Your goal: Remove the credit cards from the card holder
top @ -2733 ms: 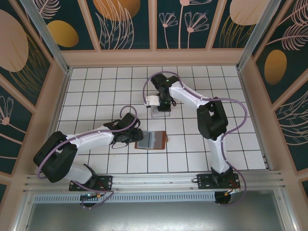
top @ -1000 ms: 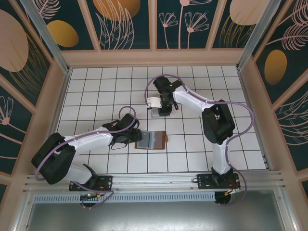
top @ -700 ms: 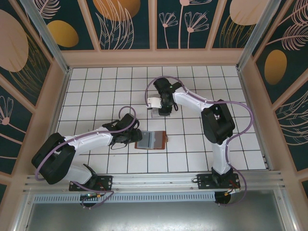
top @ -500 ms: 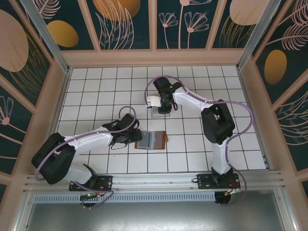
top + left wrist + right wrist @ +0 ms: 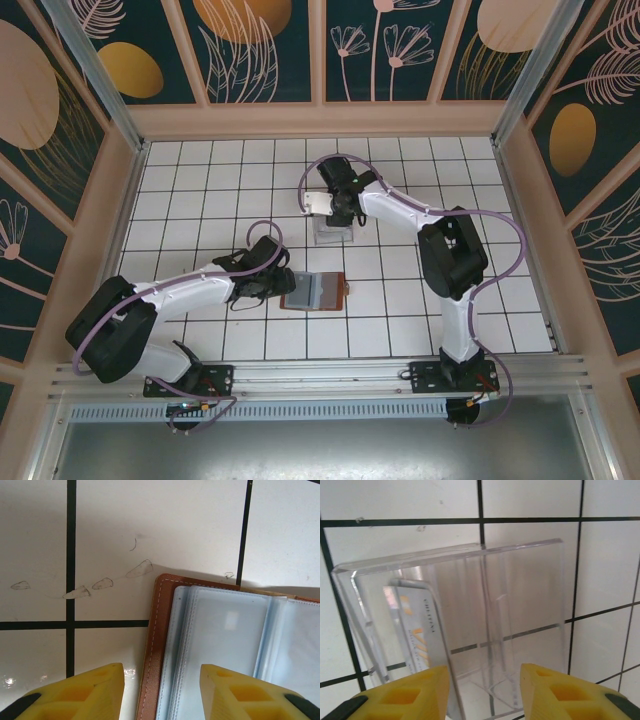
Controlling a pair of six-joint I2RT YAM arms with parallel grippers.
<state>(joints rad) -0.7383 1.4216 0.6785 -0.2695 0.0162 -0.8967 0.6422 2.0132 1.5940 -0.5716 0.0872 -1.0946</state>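
The white tiled table (image 5: 200,190) carries the card holder (image 5: 318,291), spread open and lying flat, its long axis running left to right and its grey-blue pockets facing up. Just beyond the card holder stands a clear acrylic stand (image 5: 520,595), with one credit card (image 5: 417,635) leaning inside it. The left gripper (image 5: 160,682) sits at the card holder's left edge, jaws parted, one finger over the tile and the other over the pockets. The right gripper (image 5: 484,682) hangs beyond the card holder, over the stand, jaws apart and gripping nothing.

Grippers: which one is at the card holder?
The left gripper, jaws apart astride the brown edge of the card holder; the right gripper hangs over the clear acrylic stand holding a card.
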